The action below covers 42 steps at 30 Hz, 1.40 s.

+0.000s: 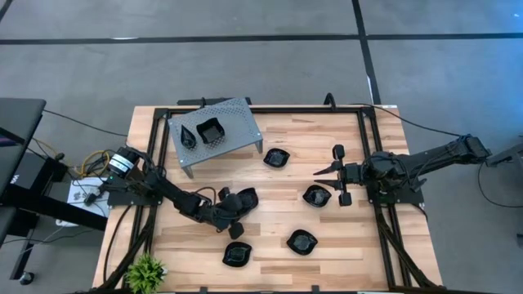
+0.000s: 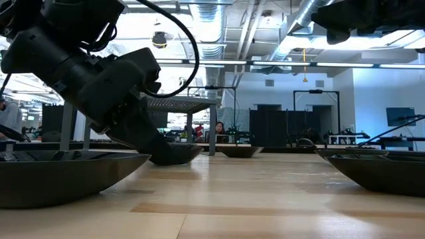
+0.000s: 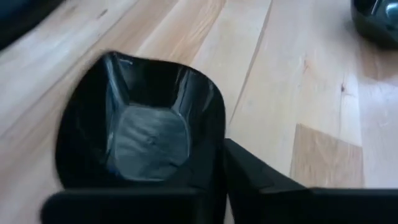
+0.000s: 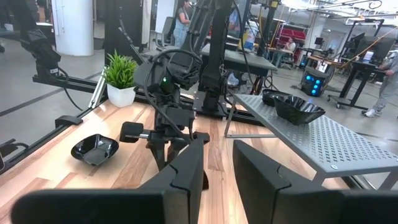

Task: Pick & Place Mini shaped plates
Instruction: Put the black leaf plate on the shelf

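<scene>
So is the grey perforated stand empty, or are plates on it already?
Not empty. Two black plates sit side by side on the grey perforated stand; the right wrist view also shows them on its top.

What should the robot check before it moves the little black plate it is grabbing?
1. Left gripper is at the squarish plate in the middle of the table: ok.
2. Its fingers have closed firmly on the plate's rim: cannot tell.
3. The plate is lifted off the wood: not yet.
4. The grey stand has free room beside the two plates already on it: ok.
5. Right gripper is open, holds nothing and waits on the right side, away from the left arm: ok.
6. More loose plates still lie on the table to pick: ok.
</scene>
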Motion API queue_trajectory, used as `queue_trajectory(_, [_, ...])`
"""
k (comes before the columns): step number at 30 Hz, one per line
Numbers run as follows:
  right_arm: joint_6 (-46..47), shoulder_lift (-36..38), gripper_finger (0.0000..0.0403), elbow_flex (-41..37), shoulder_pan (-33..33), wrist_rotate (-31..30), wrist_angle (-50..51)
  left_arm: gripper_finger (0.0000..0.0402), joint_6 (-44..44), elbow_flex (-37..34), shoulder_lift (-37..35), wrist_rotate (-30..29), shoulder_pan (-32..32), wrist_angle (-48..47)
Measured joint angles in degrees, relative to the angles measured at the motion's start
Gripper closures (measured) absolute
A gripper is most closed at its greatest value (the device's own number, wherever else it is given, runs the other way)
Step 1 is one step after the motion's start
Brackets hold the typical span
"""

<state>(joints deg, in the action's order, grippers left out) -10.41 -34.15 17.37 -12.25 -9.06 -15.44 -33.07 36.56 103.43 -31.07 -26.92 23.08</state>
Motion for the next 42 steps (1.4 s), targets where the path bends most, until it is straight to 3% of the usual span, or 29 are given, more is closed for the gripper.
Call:
queue_trajectory(2, [0.0, 0.0, 0.0321, 0.0, 0.0, 0.0, 0.0, 0.0391, 0.88, 0.28, 0.01, 0.03, 0.04, 0.99])
queue_trajectory(6, [0.0, 0.0, 0.0321, 0.0, 0.0, 0.0, 0.0, 0.0393, 5.99, 3.6, 0.19, 0.77, 0.02, 1.11])
queue_trajectory(12, [-0.02, 0.0, 0.0321, 0.0, 0.0, 0.0, -0.02, 0.0395, 21.84, 12.63, 0.04, 1.12, 0.97, 1.45])
queue_trajectory(19, [-0.02, -0.02, 0.0321, 0.0, -0.02, 0.0, -0.09, 0.0395, 33.8, 17.05, -7.11, 0.62, 9.84, 0.62])
queue_trajectory(26, [-0.04, -0.02, 0.0321, 0.0, 0.0, 0.0, -0.1, 0.0394, 34.55, 17.09, -19.36, 0.58, 24.57, -12.04])
queue_trajectory(31, [-0.04, -0.02, 0.0321, 0.0, 0.0, 0.0, -0.07, 0.0394, 34.13, 17.11, -23.04, 2.95, 33.14, -21.25])
queue_trajectory(42, [-0.04, -0.01, 0.0321, 0.0, 0.0, 0.0, -0.04, 0.0393, 32.54, 17.05, -22.95, 4.35, 40.07, -25.38])
